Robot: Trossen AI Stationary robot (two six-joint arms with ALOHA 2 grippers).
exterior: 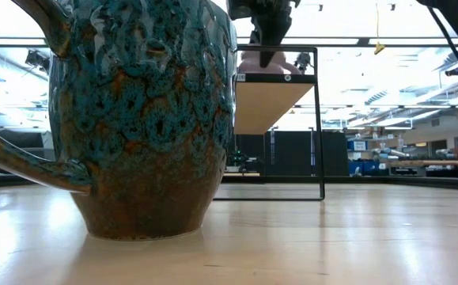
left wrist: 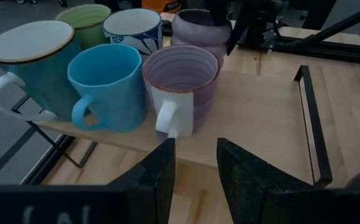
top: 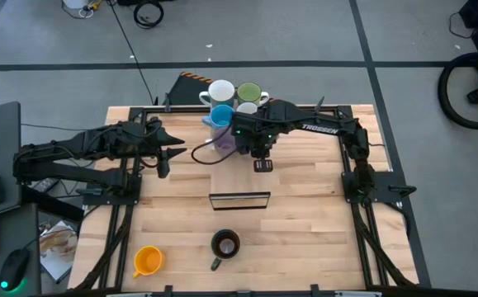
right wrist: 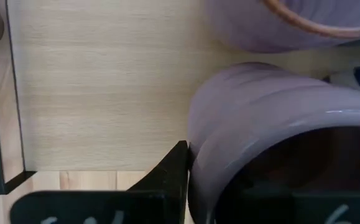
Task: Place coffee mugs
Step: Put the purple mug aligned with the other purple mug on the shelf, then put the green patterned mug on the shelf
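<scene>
— On the board [left wrist: 254, 106], how many mugs are up?

— Six, bunched at one end: white mug [left wrist: 33, 65], green mug [left wrist: 85, 18], patterned mug [left wrist: 133, 30], blue mug [left wrist: 108, 84], and two lilac ones. The near lilac mug [left wrist: 183, 84] stands free. The far lilac mug [right wrist: 273, 143] has the right gripper [top: 255, 136] clamped on its wall, one finger outside it, the other seemingly inside. I judge it just set down or nearly so.

— And what's left?

— Two on the table [top: 305, 223]: the dark mug [top: 224, 245] and the orange mug [top: 148, 261], well apart from the board, near the front edge.

— The left gripper?

— The left gripper [left wrist: 195, 174] hangs beside the board's near edge, fingers parted, holding nothing, facing the near lilac mug.

— Room to work?

— Most of the board beyond the cluster is bare, up to its black end frame [left wrist: 313, 118]. The mugs stand close together, some touching, so the right fingers should lift straight clear. The white mug sits by the board's end edge.
</scene>
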